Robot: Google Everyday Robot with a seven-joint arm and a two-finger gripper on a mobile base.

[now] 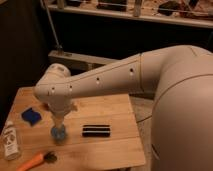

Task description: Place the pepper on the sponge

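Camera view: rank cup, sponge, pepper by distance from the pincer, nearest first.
The pincer hangs just above the cup.
1. Light-blue cup: directly beneath it.
2. Sponge: left of it in the picture.
3. Pepper: near front edge, lower left.

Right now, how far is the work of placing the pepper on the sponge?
Nothing is done yet: the pepper lies near the front of the table, apart from the sponge. In hand: the open pincer hangs over the blue cup. Left: grasp, carry, place.
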